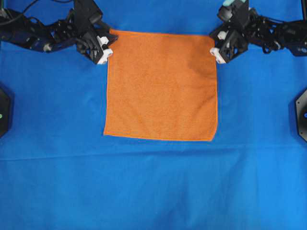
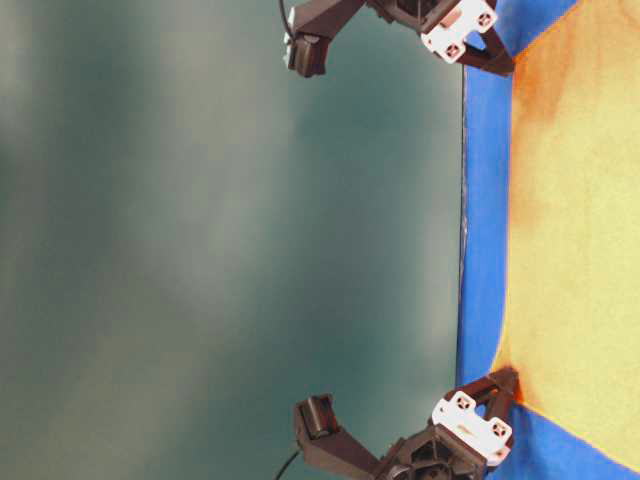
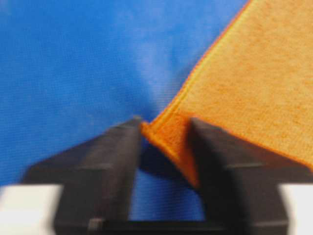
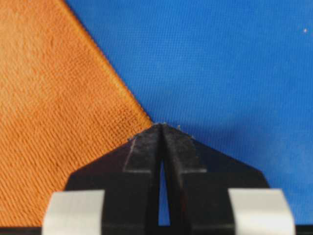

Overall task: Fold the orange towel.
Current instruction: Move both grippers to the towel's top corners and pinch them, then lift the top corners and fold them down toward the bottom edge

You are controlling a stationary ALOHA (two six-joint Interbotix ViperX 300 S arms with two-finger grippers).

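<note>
The left pincer (image 3: 161,147) is narrowed around a corner of the orange towel (image 1: 160,86), the hem tip standing up between its fingers (image 3: 215,156) with a sliver of gap showing — closing on the cloth, by the look of it, though not tightly pressed. The right pincer (image 4: 161,134) is clenched, its tips meeting right at the towel's other far corner; whether any fabric is actually caught between them cannot be told, since the corner ends just where the tips touch. Outward from there, the towel lies spread flat and square on the blue sheet (image 1: 57,182) that covers the desk, both pincers at the two corners of its top edge in the overhead view. It looks light, soft and limp, a fuzzy microfibre with a thin stitched hem — it should drape and sag when lifted rather than hold any shape, and the nap probably gives decent grip. The corners are the sensible hold, pinched over the hem so the thin cloth does not slip free. Count: one orange towel, one blue sheet, two arms with one pincer each.
</note>
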